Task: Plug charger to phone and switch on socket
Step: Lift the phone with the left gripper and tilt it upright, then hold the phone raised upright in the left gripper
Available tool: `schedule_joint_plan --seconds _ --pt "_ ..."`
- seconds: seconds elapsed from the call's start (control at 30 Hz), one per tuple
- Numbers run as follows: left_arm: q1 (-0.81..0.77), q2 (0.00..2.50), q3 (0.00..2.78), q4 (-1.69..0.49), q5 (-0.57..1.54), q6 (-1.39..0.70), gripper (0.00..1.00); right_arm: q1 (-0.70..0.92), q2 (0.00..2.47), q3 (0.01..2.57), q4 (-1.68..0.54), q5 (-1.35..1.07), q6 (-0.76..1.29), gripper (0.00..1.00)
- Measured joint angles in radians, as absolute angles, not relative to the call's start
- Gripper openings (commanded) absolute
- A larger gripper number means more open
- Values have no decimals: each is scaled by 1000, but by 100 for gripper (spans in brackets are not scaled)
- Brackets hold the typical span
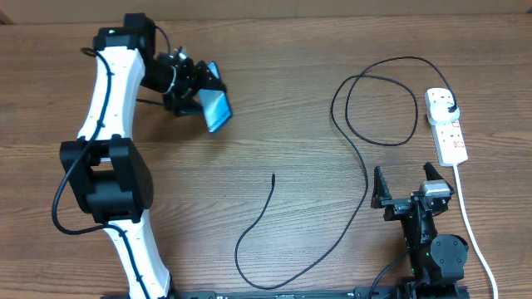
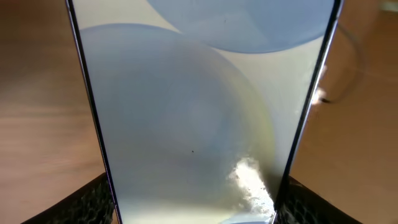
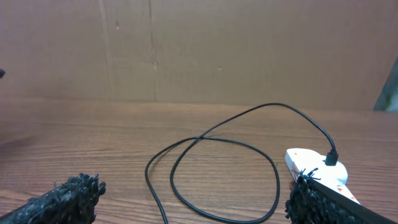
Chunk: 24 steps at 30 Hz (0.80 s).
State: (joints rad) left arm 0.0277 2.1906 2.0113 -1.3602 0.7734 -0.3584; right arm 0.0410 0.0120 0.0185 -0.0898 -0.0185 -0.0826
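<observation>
Overhead: left hand tight around phone

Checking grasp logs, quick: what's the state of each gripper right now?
Left gripper: closed on the phone.
Right gripper: open, holding nothing.

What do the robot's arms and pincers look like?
The left arm has long white tubes with chunky black joints, and thin black cables loop beside it. The right arm shows mostly black. The left pincer and right pincer are black, with rough, bumpy pads.
</observation>
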Motion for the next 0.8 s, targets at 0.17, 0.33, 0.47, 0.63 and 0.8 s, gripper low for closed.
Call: schedule_joint_plan --seconds 0.17,0.33,0.47,0.63,0.8 --pt "3 2191 2011 -1404 881 -455 4 41 12 19 -90 -19 -82 100" --pt "2 2191 2011 -1456 1018 -500 4 41 12 19 -90 -19 -82 100" --pt "2 2191 2011 -1486 1144 -509 4 41 12 19 -90 -19 -83 100" --pt "2 2191 2011 -1492 1267 -519 4 41 12 19 -90 -19 -82 100" --pt "2 2191 2011 -1493 1354 -522 4 41 12 19 -89 -19 -82 100"
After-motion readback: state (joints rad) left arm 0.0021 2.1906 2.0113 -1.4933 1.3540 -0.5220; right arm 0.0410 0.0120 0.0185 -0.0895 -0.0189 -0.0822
